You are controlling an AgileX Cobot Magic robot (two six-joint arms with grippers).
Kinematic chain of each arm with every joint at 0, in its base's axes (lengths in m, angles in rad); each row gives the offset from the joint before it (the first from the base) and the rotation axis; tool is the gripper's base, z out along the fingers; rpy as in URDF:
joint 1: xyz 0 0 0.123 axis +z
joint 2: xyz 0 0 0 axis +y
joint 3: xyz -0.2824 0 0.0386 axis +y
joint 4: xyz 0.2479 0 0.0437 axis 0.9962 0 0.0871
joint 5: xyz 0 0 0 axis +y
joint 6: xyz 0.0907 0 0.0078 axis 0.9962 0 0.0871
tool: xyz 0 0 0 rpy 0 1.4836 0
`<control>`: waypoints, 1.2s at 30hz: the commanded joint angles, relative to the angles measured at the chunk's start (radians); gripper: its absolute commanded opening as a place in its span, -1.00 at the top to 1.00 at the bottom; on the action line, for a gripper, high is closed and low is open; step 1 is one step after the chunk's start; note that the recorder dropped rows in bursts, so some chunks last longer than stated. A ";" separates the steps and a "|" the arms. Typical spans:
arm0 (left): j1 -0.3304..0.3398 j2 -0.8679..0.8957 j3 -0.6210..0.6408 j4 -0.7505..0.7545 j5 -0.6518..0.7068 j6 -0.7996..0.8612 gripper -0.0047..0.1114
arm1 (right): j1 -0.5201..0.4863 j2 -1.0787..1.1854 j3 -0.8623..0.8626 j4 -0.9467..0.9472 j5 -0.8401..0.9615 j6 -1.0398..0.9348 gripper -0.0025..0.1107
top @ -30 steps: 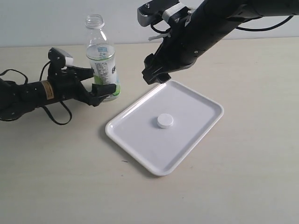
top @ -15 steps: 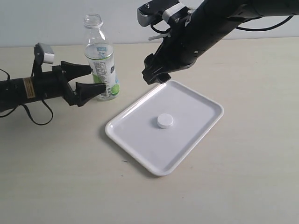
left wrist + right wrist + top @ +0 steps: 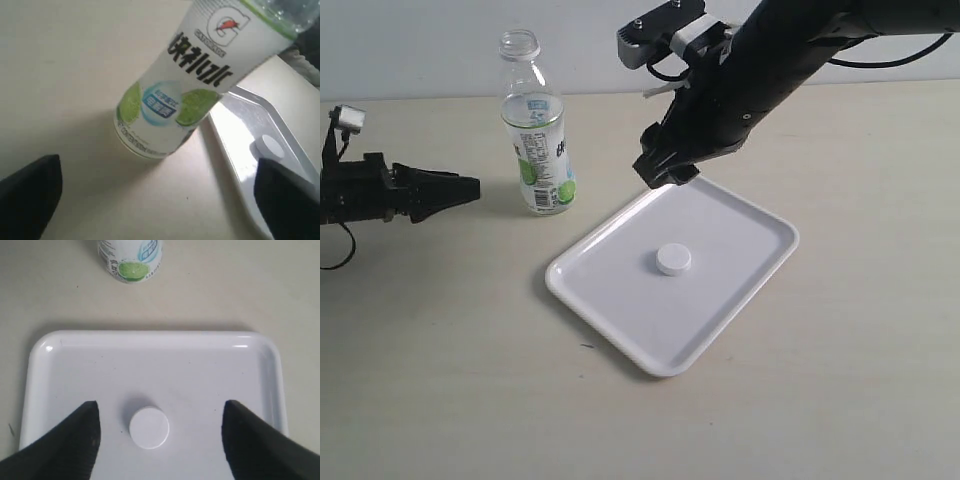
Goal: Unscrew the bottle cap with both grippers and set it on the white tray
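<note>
Beige bench [image 3: 840,400]. Bottle cap [image 3: 673,259] is seen flat mid white tray [image 3: 740,232], with the bottle [image 3: 542,150] uncapped at tray's 10 o'clock. Cap is judged light, rigid, ribbed: best pinched across its sides. Left hand [image 3: 466,186], at bottle's 9 o'clock, and right hand [image 3: 662,176], over tray's 12 o'clock rim, are spread wide, empty.

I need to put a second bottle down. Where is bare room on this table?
Bare beige tabletop lies wide below and right of the flat white plastic tray in the exterior view, and between the left gripper and the clear labelled plastic bottle. Crowded: the tray's far corner, under the right gripper, close beside the bottle.
</note>
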 commanded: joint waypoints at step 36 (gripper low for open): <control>0.000 -0.408 0.553 -0.368 -0.015 0.070 0.92 | -0.006 -0.679 0.832 -0.021 -0.858 0.237 0.93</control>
